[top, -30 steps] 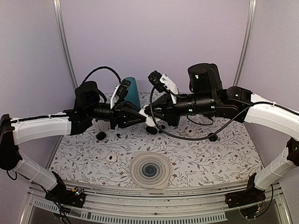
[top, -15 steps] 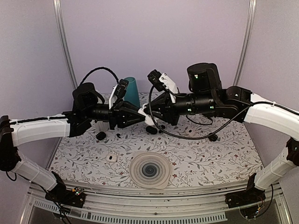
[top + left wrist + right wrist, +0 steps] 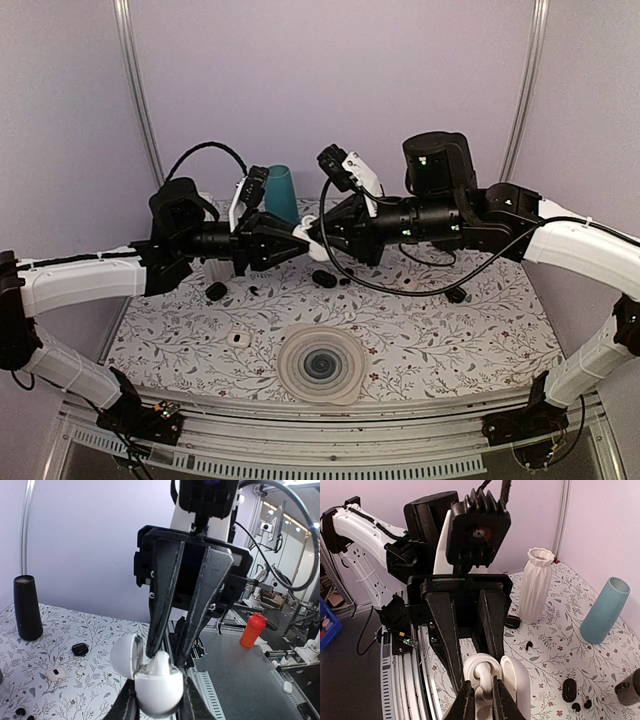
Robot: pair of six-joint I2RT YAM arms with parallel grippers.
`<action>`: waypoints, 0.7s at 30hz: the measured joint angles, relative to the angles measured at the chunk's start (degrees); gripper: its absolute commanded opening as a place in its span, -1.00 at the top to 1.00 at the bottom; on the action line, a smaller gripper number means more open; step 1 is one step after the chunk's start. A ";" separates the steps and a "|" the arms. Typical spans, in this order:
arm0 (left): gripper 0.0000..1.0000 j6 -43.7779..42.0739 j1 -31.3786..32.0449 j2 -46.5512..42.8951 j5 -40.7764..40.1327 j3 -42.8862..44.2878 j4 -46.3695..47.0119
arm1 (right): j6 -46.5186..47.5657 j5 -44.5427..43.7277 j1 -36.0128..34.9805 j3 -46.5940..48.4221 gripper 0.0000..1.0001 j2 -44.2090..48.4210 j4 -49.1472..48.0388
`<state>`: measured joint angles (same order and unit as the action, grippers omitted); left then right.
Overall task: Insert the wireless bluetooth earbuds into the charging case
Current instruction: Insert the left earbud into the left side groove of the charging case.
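My left gripper is shut on a white charging case, held in the air with its lid hinged open. My right gripper is shut on a white earbud and holds it in the mouth of the case. The earbud also shows in the left wrist view, standing out of the case between the right gripper's fingers. In the top view the left gripper and right gripper meet tip to tip above the back middle of the table.
A teal cup and a white ribbed vase stand at the back. Black cases, small black earbuds and a small white case lie on the floral cloth. A round ridged mat lies near the front. A black cylinder stands farther right.
Both grippers have risen a little and stay tip to tip. The case and earbud have gone up with them, clear of the black case below.
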<state>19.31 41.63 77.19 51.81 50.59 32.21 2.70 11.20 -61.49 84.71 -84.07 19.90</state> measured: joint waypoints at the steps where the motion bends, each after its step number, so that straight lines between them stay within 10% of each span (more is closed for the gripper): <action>1: 1.00 0.00 0.00 -0.07 -0.11 -0.09 0.11 | -0.17 0.00 0.00 0.00 0.75 0.07 -0.15; 21: 1.00 0.00 0.00 -0.48 -0.48 -0.52 0.13 | -1.79 -0.31 0.00 0.04 0.92 0.33 -0.87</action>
<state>19.31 41.63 76.71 51.33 50.06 32.34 0.91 10.90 -61.49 84.75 -83.74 19.03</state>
